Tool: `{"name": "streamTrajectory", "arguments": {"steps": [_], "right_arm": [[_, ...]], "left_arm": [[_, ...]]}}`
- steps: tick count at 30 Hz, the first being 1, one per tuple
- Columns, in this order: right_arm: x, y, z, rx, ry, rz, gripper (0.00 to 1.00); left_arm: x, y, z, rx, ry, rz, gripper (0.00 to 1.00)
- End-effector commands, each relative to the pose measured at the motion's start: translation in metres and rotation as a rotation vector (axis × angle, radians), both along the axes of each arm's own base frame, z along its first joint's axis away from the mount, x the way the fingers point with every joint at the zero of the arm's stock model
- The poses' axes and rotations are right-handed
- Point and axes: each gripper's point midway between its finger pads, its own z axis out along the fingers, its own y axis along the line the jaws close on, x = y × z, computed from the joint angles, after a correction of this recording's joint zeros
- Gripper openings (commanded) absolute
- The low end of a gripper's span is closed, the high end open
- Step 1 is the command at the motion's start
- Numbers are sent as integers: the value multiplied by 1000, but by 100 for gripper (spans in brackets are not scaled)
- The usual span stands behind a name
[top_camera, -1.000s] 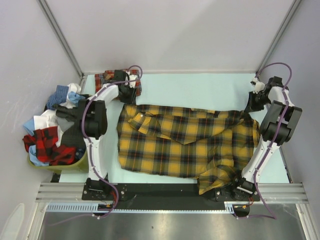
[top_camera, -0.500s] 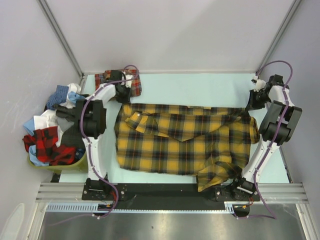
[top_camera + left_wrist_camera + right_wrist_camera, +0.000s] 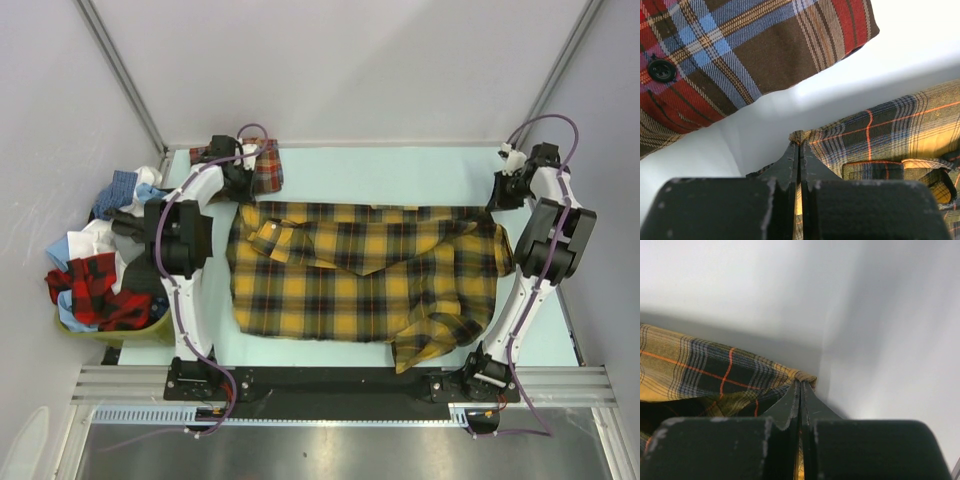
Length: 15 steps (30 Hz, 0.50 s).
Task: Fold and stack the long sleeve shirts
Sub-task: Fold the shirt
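Evidently both jaws tight on far corners of the yellow-and-black shirt.

Pale panelled booth around a mint-green table.

The table has a light mint-green top, closed in by plain pale grey walls: a back wall, a left wall and a right wall. Metal posts mark the two back corners. A silver aluminium rail runs along the near edge, with a brushed steel sheet below it. An olive-green bin heaped with mixed cloth stands just beside the table's left edge. The light is soft and even, and shadows are faint. In the wrist views the pale ground is blurred, so wall and tabletop are hard to tell apart.
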Motion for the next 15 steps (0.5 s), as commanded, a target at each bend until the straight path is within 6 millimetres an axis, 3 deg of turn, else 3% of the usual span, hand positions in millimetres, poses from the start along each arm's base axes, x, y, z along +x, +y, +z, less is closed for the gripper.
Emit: {"name": "streamTrajectory", "arguments": {"steps": [1,3,7,10,11,12,13,14,15], "right_arm": [[35,-25,19,-121,-108,-16,0],[41,-32,15,-140,-110,-31,0],[65,-43,28,-160,-177,-43,0],[63,-31,24,-139,-140,41,25],[65,-31,39,-139,-159,66,39],[49,-27,42,-86,-122,86,45],[42,-27,66,-79,-158,109,52],[22,-25,68,-47,-130,150,64],[11,-17,84,5,-167,203,69]], "left_arm": [[20,21,14,46,-65,28,0],[27,16,18,34,-80,2,0],[42,13,29,33,-126,-20,0],[48,10,44,29,-158,-50,15],[44,5,49,7,-163,-87,26],[40,0,72,-7,-203,-117,31],[34,-5,83,-27,-217,-147,36],[17,-11,103,-43,-250,-205,48],[4,-21,113,-87,-268,-263,53]]}}
